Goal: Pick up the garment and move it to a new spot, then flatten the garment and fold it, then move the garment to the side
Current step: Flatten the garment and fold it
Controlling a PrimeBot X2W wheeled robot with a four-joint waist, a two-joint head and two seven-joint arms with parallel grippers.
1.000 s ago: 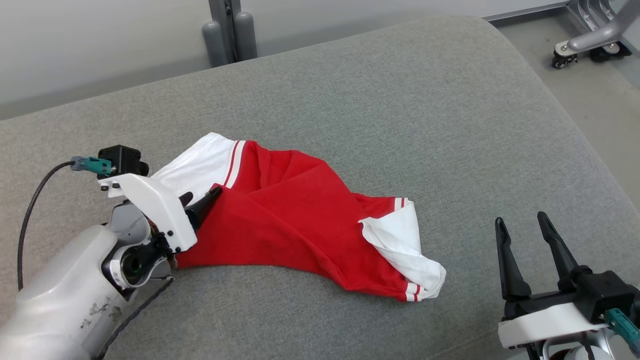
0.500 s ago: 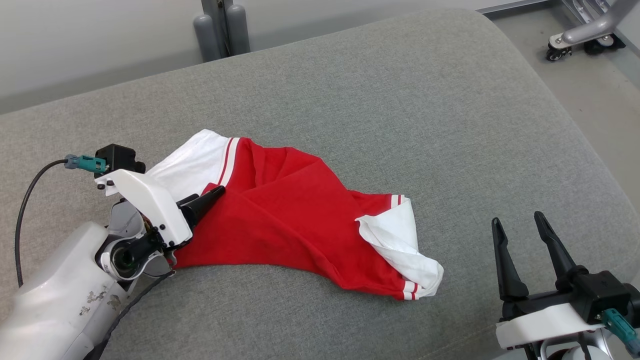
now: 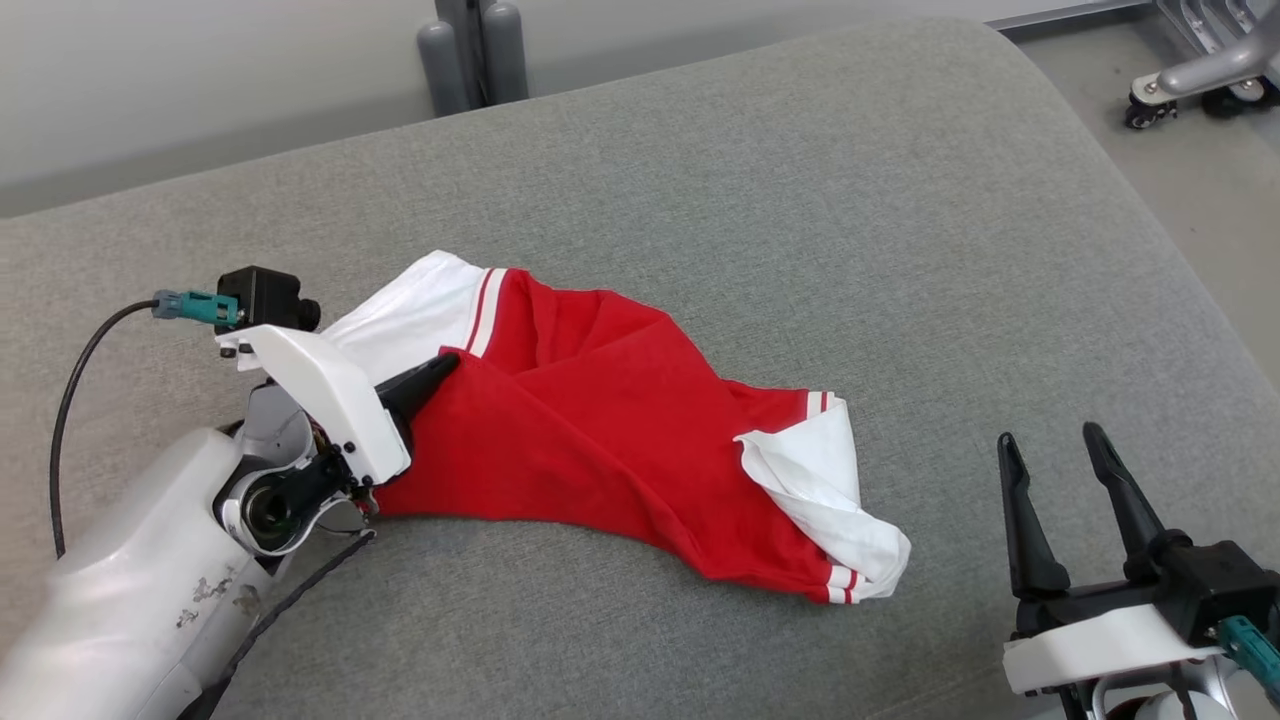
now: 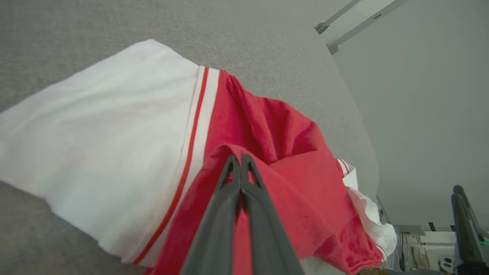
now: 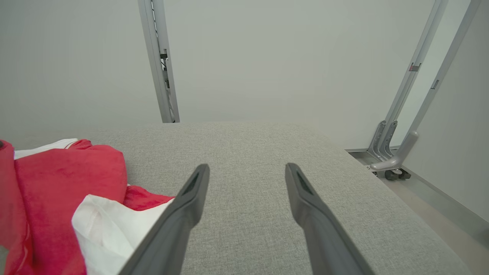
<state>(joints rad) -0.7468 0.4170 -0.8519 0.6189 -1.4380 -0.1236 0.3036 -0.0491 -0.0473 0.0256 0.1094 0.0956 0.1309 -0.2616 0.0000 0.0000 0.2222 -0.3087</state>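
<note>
A red garment (image 3: pixel 600 420) with white sleeves and red-striped cuffs lies crumpled on the grey cushion (image 3: pixel 800 200). My left gripper (image 3: pixel 445 362) is at the garment's left side, next to the white sleeve (image 3: pixel 410 320). In the left wrist view the left gripper (image 4: pixel 240 158) has its two fingers pressed together on a raised fold of the garment (image 4: pixel 290 152). My right gripper (image 3: pixel 1048 436) stands open at the lower right, apart from the cloth. In the right wrist view the right gripper (image 5: pixel 246 168) has bare cushion between its fingers, with the garment (image 5: pixel 68 179) to its left.
The cushion's (image 5: pixel 267 152) rounded right edge drops to the floor, where a wheeled metal frame (image 3: pixel 1190 75) stands. Grey posts (image 3: pixel 480 50) rise behind the back edge. Bare cushion lies behind and to the right of the garment.
My left gripper has shut on the garment's red fold. The head camera has shifted slightly; the garment and the right gripper have kept their places.
</note>
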